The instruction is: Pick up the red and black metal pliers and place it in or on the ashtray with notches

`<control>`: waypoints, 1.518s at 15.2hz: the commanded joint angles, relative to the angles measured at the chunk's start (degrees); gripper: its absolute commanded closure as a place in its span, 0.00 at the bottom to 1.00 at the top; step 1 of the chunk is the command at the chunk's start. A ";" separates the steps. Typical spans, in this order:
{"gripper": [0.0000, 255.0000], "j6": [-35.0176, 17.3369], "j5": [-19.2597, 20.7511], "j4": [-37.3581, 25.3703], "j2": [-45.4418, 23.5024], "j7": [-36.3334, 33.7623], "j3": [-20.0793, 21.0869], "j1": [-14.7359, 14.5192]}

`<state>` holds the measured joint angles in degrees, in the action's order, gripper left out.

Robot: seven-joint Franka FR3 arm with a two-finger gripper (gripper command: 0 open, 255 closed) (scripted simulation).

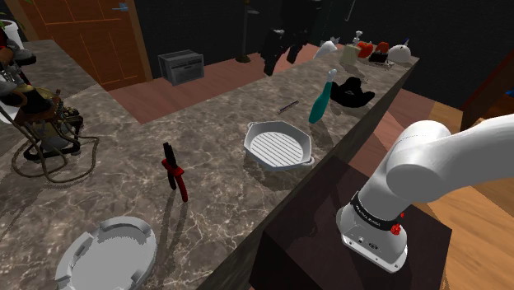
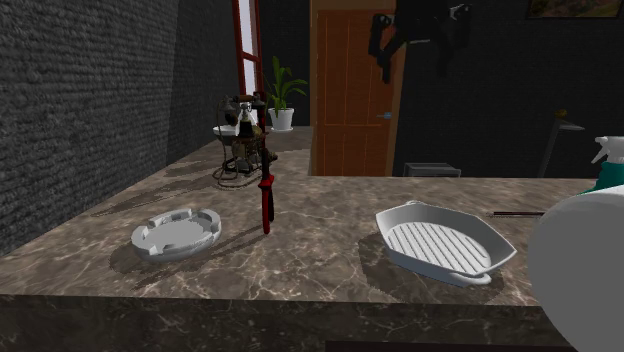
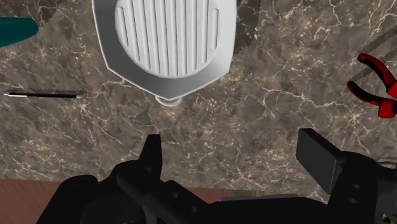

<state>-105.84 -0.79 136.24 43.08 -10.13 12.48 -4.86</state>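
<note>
In the shoulder view the red and black pliers [image 1: 174, 170] sit on the marbled table [image 1: 222, 206], apart from the white ribbed pan [image 1: 278, 147]. The notched grey ashtray [image 1: 107, 251] lies farther from the pan again, beyond the pliers. The second exterior view sets the pliers between pan and ashtray, nearer the ashtray (whether they lie flat or stand propped I cannot tell). In the wrist view the claw [image 3: 235, 149] hangs over bare table just beside the pan's stub handle, its fingers spread wide with nothing between them, and the red handles show well off to the pan's side. The step in hand is the reach, I judge. Carry the claw away from the pan until the pliers sit centred between the fingers, turn the wrist so the fingers cross the handles, then descend and close near the pivot, where the tool should balance.
</note>
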 commanded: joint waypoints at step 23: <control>0.00 -13.10 20.36 -14.97 -43.13 -41.24 35.91 2.42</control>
<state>-119.26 16.37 123.09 3.53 -48.47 47.10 -2.47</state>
